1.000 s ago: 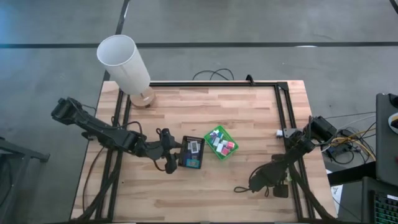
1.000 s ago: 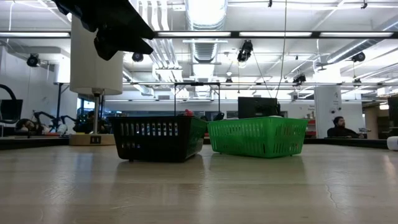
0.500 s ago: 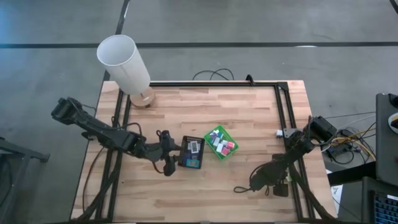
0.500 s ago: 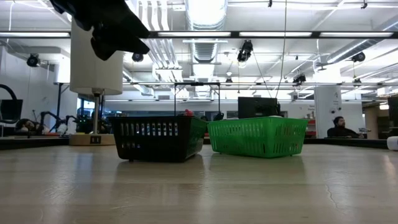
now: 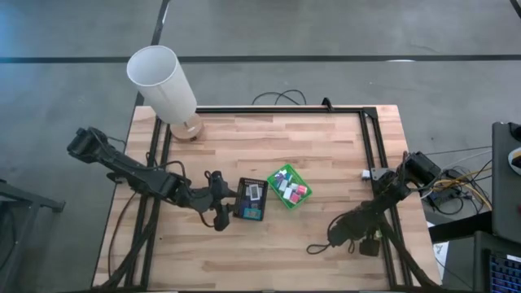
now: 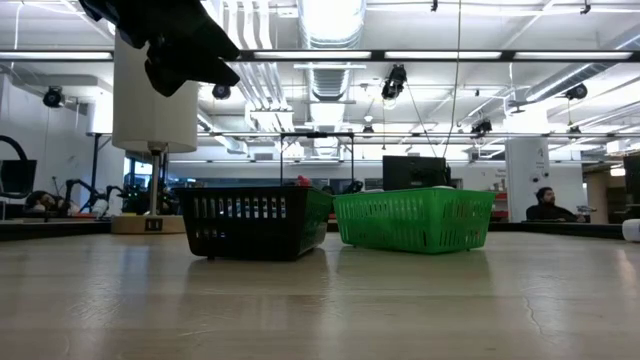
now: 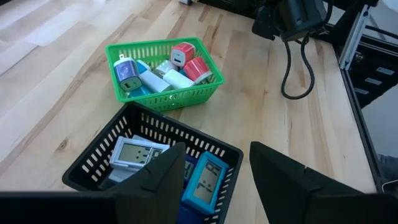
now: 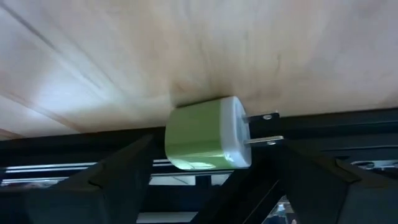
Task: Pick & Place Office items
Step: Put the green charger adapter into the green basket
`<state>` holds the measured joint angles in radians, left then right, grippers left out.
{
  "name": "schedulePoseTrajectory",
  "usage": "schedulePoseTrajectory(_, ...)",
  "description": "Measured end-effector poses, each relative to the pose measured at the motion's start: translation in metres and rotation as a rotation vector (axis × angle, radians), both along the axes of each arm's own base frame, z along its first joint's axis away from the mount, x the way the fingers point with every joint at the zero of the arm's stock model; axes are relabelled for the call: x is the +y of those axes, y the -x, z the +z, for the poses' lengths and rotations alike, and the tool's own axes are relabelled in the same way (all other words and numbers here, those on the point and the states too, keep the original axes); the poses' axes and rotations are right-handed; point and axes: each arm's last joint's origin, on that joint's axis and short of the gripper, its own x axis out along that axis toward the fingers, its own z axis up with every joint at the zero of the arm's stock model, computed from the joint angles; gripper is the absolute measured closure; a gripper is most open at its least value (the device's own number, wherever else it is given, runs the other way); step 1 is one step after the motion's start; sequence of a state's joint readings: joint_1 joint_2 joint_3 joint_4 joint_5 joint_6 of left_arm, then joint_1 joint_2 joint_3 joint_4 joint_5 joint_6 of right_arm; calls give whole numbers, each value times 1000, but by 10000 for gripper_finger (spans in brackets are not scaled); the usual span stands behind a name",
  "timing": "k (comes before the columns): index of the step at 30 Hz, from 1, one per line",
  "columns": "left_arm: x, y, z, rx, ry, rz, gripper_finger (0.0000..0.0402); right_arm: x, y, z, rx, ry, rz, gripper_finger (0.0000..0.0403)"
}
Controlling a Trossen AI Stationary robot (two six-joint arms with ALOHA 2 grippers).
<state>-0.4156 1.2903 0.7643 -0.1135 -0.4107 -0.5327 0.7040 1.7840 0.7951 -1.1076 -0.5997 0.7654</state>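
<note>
Left gripper [image 7: 214, 171], fingers apart and empty, is hovering just above the black basket [image 7: 93, 167]; right gripper [image 8: 205, 163] is pinching a green charger [image 8: 208, 142], which is risking slipping free.

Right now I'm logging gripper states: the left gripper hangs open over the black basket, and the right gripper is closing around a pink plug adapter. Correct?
Not quite: the plug adapter between the right gripper's fingers is light green, per the right wrist view. The left gripper does hang open over the black basket.
</note>
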Motion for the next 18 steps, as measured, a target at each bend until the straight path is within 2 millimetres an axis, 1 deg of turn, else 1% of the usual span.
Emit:
schedulePoseTrajectory(3, 0, 0, 0, 0, 0, 0, 213, 0, 0, 0, 2, 4, -2, 124)
schedulePoseTrajectory(10, 0, 0, 0, 0, 3, 2, 213, 0, 1, 1, 15, 14, -24, 242)
schedulePoseTrajectory(11, 0, 0, 0, 0, 3, 2, 213, 0, 1, 1, 17, 19, -33, 252)
schedulePoseTrajectory(18, 0, 0, 0, 0, 2, 2, 213, 3, -3, 4, 6, 25, -38, 252)
